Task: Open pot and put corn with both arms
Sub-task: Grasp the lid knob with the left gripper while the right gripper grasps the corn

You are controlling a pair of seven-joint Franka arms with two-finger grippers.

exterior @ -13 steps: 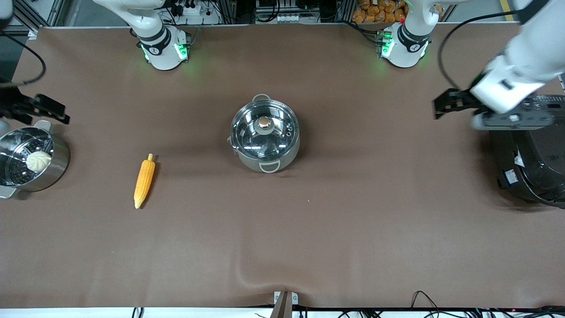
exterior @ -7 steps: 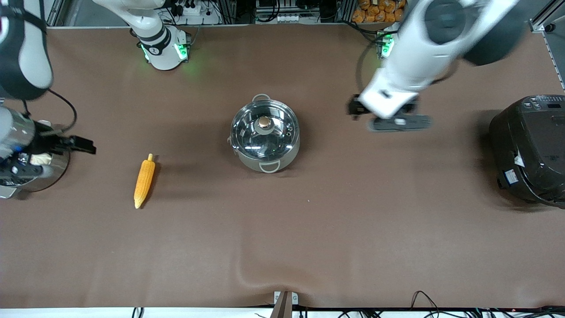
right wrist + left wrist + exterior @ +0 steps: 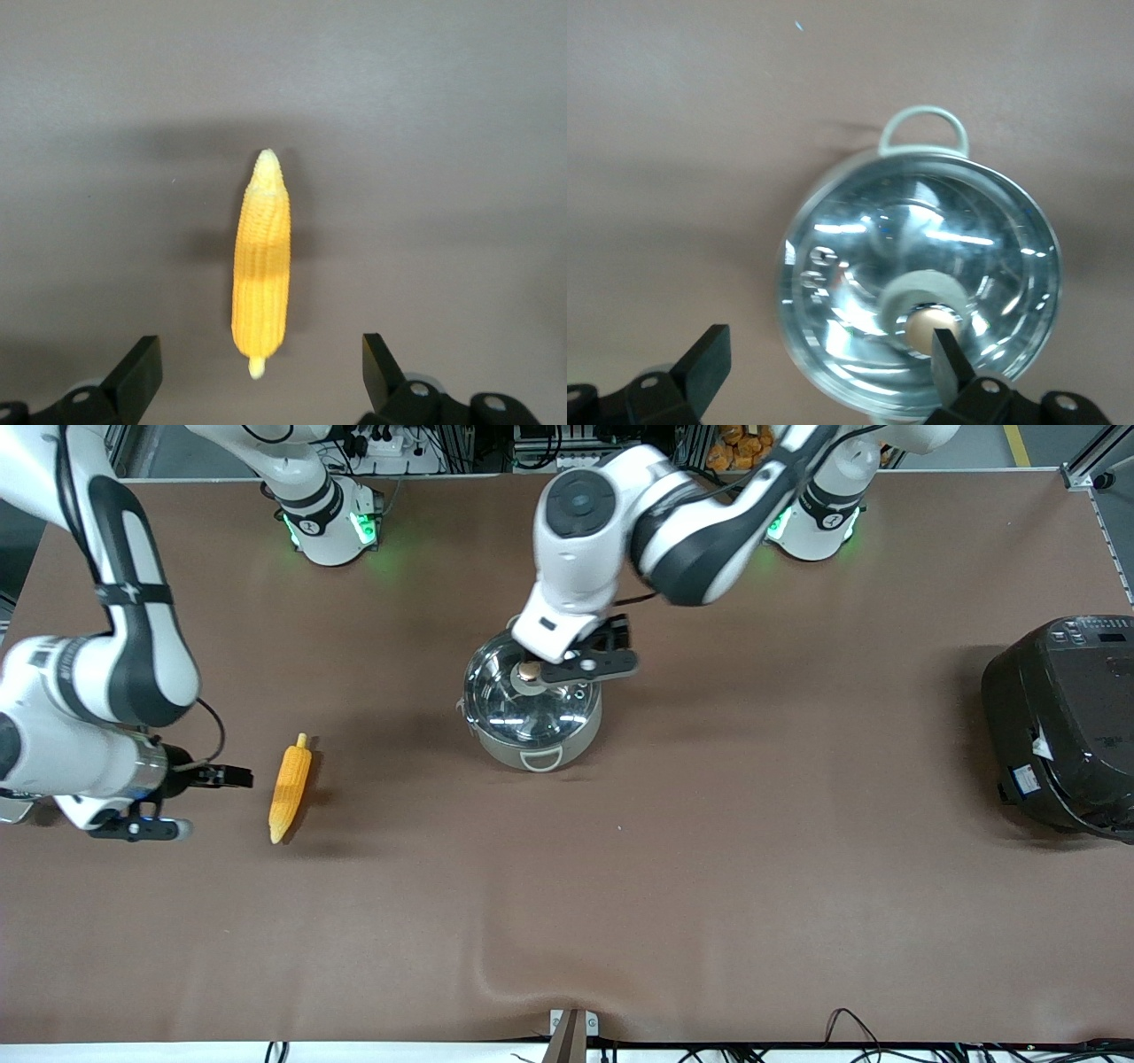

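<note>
While the left claw (image 3: 824, 363) gapes over the pot (image 3: 532, 700), the right claw (image 3: 257, 372) gapes beside the corn (image 3: 290, 788).

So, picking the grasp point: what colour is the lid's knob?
Copper-coloured, on the pot's glass lid; the knob shows best in the left wrist view.

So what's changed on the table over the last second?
The left gripper swung from over the rice cooker to over the pot, open by the lid knob. The right gripper moved from the steamer's end to beside the corn, open. Pot, lid and corn haven't moved.
</note>
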